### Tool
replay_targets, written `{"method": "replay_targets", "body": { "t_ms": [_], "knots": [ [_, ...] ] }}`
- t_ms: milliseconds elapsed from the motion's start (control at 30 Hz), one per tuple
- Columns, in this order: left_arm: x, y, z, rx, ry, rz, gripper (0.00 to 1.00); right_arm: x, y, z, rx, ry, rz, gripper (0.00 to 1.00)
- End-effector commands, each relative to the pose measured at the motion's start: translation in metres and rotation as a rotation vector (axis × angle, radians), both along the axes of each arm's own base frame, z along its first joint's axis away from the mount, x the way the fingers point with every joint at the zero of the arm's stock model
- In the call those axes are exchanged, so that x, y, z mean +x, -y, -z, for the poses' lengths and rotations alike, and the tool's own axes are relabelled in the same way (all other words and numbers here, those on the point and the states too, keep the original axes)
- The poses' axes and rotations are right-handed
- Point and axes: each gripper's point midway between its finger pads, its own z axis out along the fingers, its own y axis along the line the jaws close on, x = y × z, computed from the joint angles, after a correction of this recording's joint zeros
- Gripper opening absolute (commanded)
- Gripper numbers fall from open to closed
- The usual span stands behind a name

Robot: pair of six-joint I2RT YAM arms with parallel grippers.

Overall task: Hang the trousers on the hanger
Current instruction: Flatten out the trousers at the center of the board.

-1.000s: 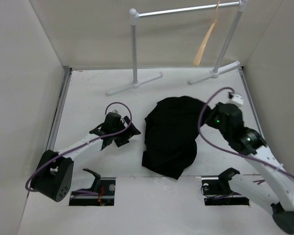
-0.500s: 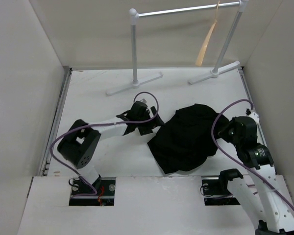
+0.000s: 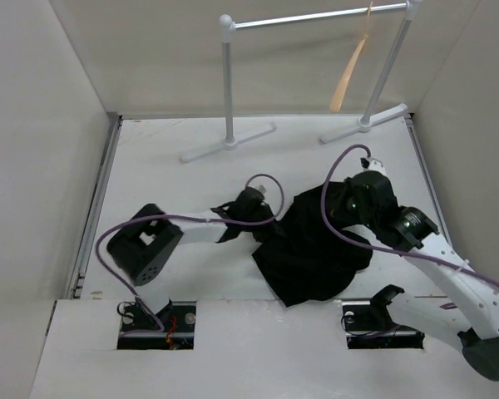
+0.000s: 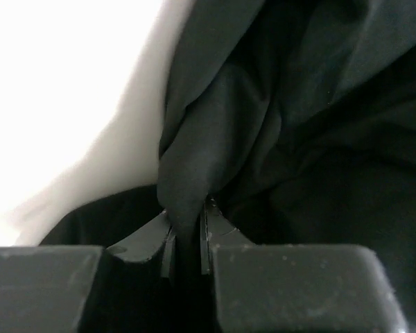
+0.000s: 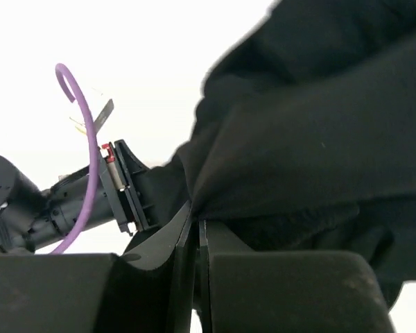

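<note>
The black trousers (image 3: 312,249) lie bunched on the white table, between the two arms. My left gripper (image 3: 270,229) is at their left edge, shut on a fold of the cloth (image 4: 194,187). At their upper right, my right gripper (image 3: 337,208) is shut on another fold of the trousers (image 5: 319,152). The tan wooden hanger (image 3: 349,71) hangs tilted from the rail at the back right, well away from both grippers.
A white-and-grey rail stand (image 3: 316,17) stands at the back, its feet (image 3: 229,141) spreading onto the table. Cardboard walls close in the left, right and back. A purple cable (image 3: 341,179) loops over the right wrist.
The left gripper has moved right to the trousers' edge and shut on the cloth. The right gripper, still holding cloth, has swung back left, bunching the trousers.
</note>
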Motion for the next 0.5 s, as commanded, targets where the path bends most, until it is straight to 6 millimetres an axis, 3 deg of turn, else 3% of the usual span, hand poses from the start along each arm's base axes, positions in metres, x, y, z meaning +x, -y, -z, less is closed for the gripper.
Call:
{"method": "replay_targets", "body": {
  "t_ms": [0, 67, 167, 233, 300, 367, 433, 467],
  "knots": [
    [0.049, -0.062, -0.054, -0.075, 0.113, -0.227, 0.0, 0.024, -0.036, -0.075, 0.092, 0.189, -0.054, 0.1],
    [0.072, -0.126, -0.078, -0.082, 0.15, -0.387, 0.0, 0.025, -0.059, -0.097, 0.11, 0.214, -0.11, 0.1],
    [0.098, -0.224, -0.141, -0.085, 0.27, -0.604, 0.0, 0.023, -0.088, -0.13, 0.145, 0.252, -0.182, 0.1],
    [0.105, -0.267, -0.188, -0.072, 0.358, -0.685, 0.0, 0.018, -0.104, -0.158, 0.18, 0.289, -0.226, 0.1],
    [0.103, -0.286, -0.237, -0.038, 0.453, -0.709, 0.03, 0.013, -0.111, -0.186, 0.208, 0.335, -0.251, 0.1],
    [0.095, -0.284, -0.268, -0.013, 0.524, -0.695, 0.07, 0.009, -0.112, -0.199, 0.228, 0.355, -0.265, 0.1],
    [0.081, -0.271, -0.278, 0.001, 0.563, -0.672, 0.18, 0.004, -0.108, -0.191, 0.226, 0.342, -0.269, 0.1],
    [0.074, -0.268, -0.275, 0.022, 0.57, -0.672, 0.28, 0.002, -0.106, -0.173, 0.212, 0.31, -0.27, 0.1]
  ]
}}
